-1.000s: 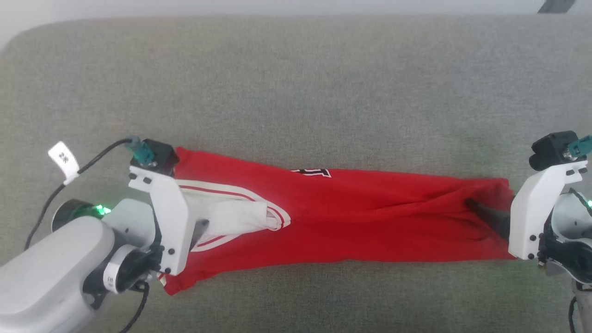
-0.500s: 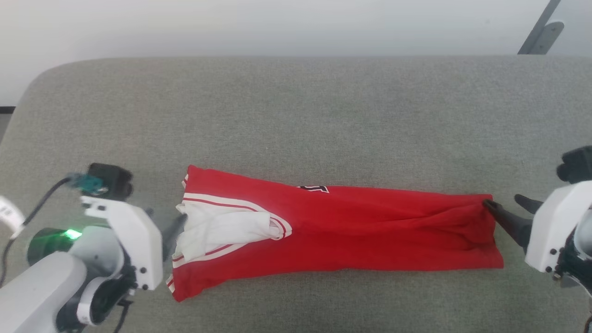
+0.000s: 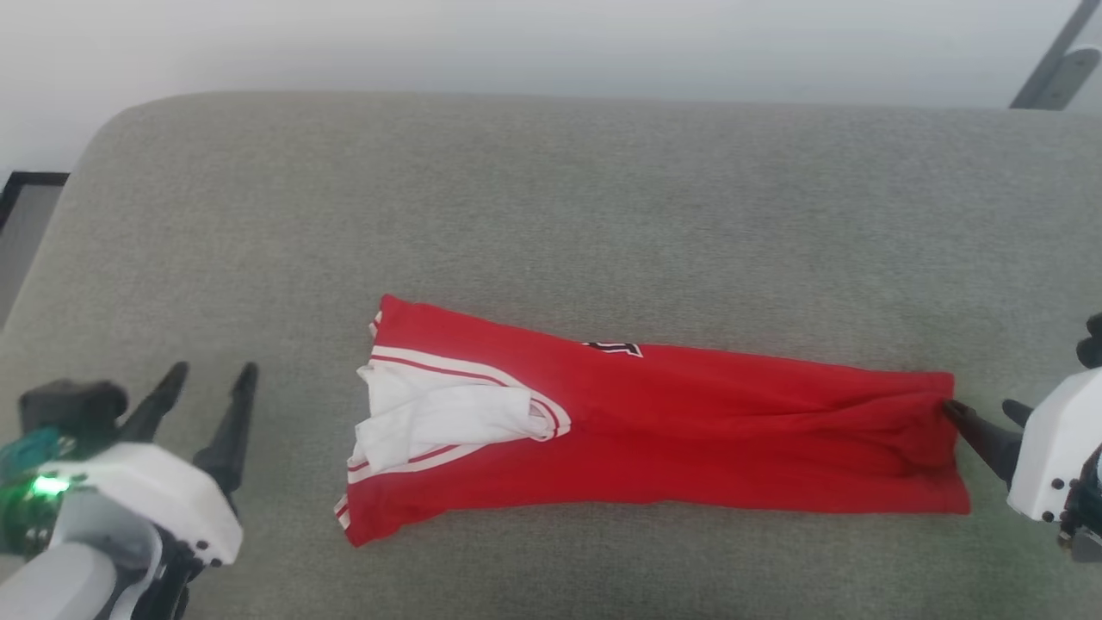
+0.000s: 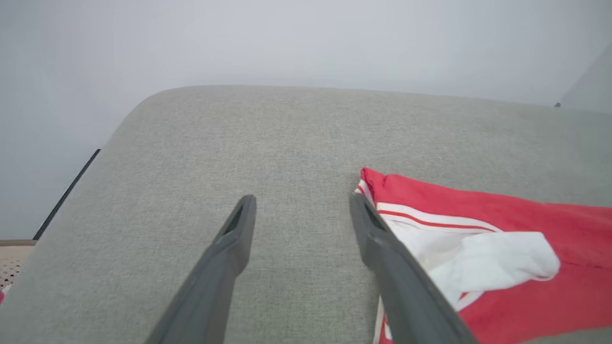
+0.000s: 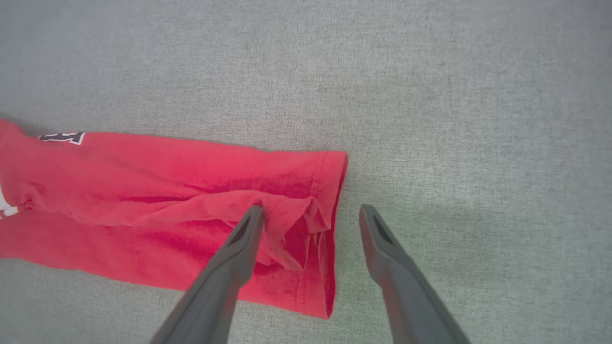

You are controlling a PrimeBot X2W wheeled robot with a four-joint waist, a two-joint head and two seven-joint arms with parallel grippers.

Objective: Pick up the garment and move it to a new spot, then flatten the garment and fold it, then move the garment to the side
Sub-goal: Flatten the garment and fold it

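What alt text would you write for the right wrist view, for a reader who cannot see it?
A red garment lies in a folded strip on a grey fabric surface, its rumpled hem near the middle. The right end effector stands open, one dark finger over the hem, the other over bare surface.

The garment (image 3: 706, 430) lies on the cushion (image 3: 551, 215) — left gripper (image 3: 213, 370) apart leftward, right gripper (image 3: 977, 406) at its edge.

Red garment (image 3: 689, 430) folded into long strip (white sleeve atop), lying flat
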